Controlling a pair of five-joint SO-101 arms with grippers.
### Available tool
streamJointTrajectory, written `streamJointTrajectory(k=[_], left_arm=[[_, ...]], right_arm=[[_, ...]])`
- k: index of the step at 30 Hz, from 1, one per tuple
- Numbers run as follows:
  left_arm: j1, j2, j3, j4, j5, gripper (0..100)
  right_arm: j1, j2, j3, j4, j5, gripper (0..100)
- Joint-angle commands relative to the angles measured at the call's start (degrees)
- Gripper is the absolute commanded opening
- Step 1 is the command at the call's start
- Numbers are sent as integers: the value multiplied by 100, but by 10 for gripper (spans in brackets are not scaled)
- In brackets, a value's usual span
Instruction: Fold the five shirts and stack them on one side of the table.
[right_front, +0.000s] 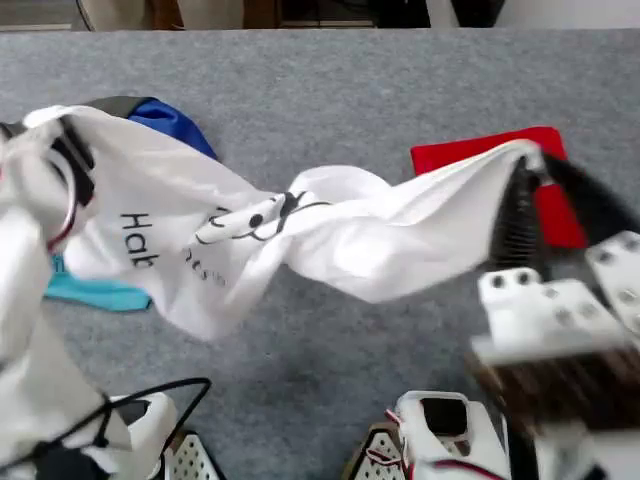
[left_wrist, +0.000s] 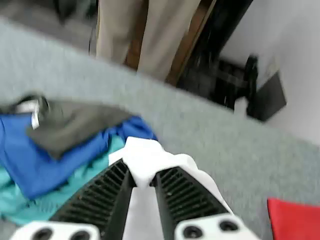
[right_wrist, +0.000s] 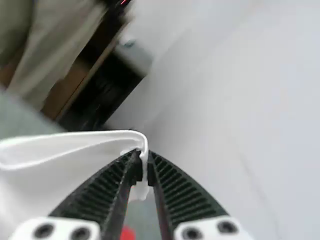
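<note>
A white cotton shirt with black print (right_front: 330, 235) hangs stretched above the grey felt tabletop (right_front: 350, 90). The left gripper (left_wrist: 141, 174) is clamped on one end and the right gripper (right_wrist: 142, 156) pinches the other, beside a flat red shirt (right_front: 460, 152). Blue (left_wrist: 45, 160), teal (left_wrist: 30, 200) and dark grey (left_wrist: 75, 125) shirts lie heaped under the left end.

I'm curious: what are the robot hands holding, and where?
The white shirt: the left gripper pinches one end's edge, the right gripper the opposite end's edge.
</note>
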Motion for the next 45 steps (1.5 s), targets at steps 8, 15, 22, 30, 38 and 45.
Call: streamJointTrajectory(k=[8, 15, 22, 30, 38, 45], left_arm=[[-1011, -4, 1996, 26, -818, 19], [-1582, 1165, 4607, -1960, -835, 19], [-1037, 2185, 3965, -2374, -826, 19], [-413, 3284, 3279, -1679, -545, 19], [-448, 4444, 2532, -1565, -264, 226], [-1284, 4989, -79, -765, -18, 253]], right_arm=[[505, 312, 259, -1275, -888, 2], [505, 699, 1490, -1275, -1020, 2], [470, 804, 2809, -1240, -1020, 2], [462, 365, 3029, -598, -273, 2], [-277, 374, 3547, -633, 246, 2], [-127, 1042, 5068, -3218, -554, 2]])
